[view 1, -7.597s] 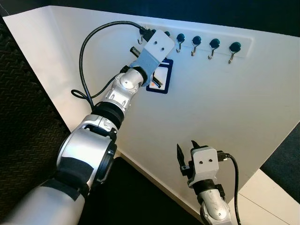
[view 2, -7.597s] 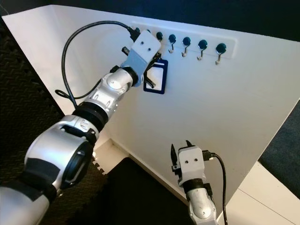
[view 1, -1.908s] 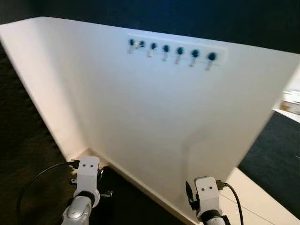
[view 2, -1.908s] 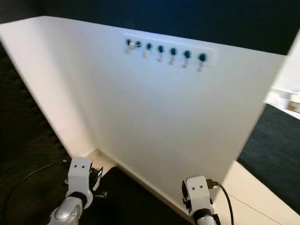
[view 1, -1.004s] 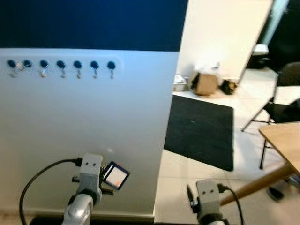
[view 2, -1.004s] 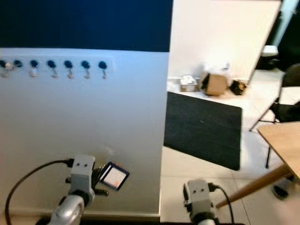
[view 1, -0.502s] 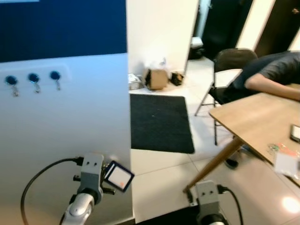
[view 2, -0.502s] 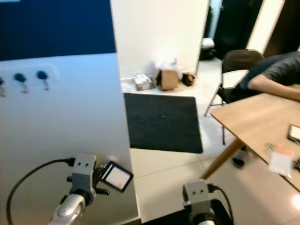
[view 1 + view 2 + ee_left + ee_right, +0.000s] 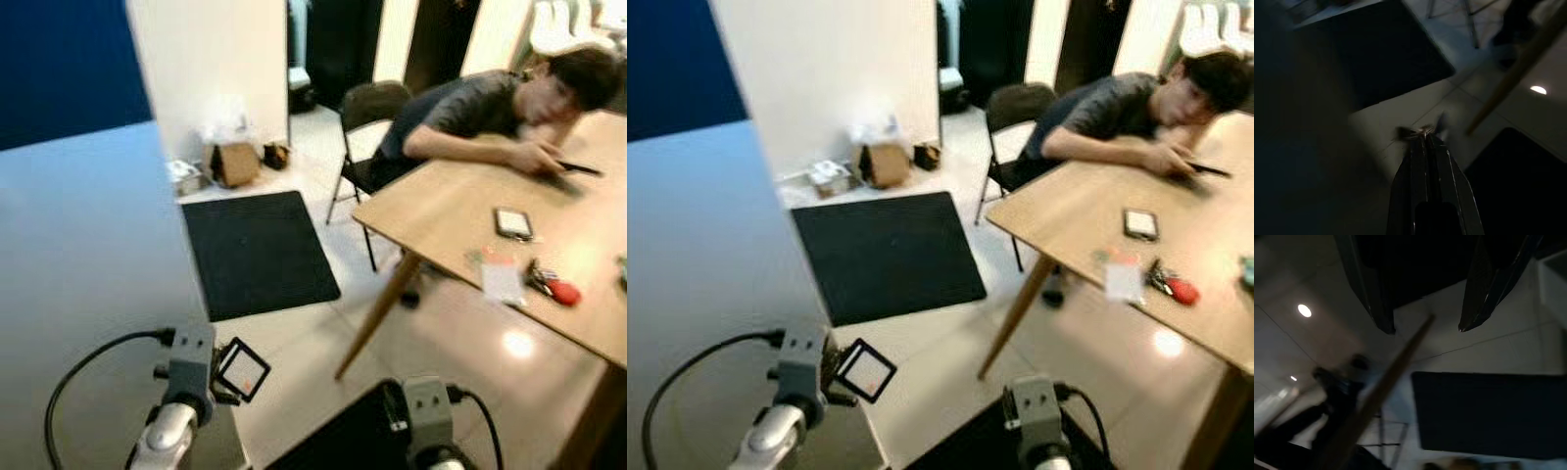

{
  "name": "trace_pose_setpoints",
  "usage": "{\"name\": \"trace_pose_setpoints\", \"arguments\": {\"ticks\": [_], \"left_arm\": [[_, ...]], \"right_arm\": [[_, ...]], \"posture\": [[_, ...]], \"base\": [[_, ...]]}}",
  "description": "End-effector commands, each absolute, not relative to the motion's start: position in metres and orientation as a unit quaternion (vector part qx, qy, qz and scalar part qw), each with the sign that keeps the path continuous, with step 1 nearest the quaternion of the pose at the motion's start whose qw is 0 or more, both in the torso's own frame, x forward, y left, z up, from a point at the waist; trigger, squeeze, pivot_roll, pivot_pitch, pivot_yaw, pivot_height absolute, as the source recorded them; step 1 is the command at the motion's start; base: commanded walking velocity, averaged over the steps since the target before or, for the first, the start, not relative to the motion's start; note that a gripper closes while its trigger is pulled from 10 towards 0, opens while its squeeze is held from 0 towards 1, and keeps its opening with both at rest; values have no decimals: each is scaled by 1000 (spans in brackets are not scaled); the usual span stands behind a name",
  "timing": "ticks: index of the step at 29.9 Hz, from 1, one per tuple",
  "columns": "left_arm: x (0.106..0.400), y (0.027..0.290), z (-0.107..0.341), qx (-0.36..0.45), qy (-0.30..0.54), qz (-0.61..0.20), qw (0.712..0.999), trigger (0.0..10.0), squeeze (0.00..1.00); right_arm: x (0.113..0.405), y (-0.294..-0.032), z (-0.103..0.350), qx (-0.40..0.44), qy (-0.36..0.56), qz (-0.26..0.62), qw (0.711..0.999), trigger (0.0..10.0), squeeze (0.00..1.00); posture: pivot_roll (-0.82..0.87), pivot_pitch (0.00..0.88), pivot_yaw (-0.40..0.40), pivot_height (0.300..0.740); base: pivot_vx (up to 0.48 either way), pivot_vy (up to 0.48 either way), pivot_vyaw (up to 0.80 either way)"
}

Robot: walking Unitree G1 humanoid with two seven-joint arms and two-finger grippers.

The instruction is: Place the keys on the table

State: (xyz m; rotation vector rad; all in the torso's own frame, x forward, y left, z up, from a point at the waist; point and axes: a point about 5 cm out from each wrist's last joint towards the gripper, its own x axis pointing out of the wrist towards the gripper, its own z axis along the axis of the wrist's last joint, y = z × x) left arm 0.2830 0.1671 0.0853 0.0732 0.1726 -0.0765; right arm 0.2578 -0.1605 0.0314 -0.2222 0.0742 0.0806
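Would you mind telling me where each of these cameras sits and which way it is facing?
Left eye view: on the head, looking forward and down at the wooden table, a seated person and a black mat; both arms show, the left gripper holding the key tag.
Right eye view: beside it, same scene.
Left wrist view: along shut fingers toward tiled floor and table leg.
Right wrist view: between the right gripper's open fingers, toward floor and that leg.
Both wrist views share the table leg.
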Motion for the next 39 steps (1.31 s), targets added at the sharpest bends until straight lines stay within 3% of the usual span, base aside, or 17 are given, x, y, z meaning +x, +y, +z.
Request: {"name": "trace_pose_setpoints", "arguments": {"ticks": [1, 32, 39], "left_arm": [[282, 169, 83, 40, 91, -37, 994, 10000, 0], [284, 168, 83, 41, 89, -40, 994, 10000, 0], [286, 168, 86, 41, 84, -40, 995, 10000, 0]], "right_arm": [[254, -161, 26, -108, 47, 37, 992, 10000, 0], [257, -164, 29, -110, 41, 30, 993, 10000, 0], [258, -163, 30, -114, 36, 32, 992, 10000, 0]], "posture": [[-17, 140, 62, 740], [-25, 127, 67, 740], [-23, 121, 68, 740]], "base": [[0, 0, -800], [0, 0, -800], [0, 0, 0]]}}
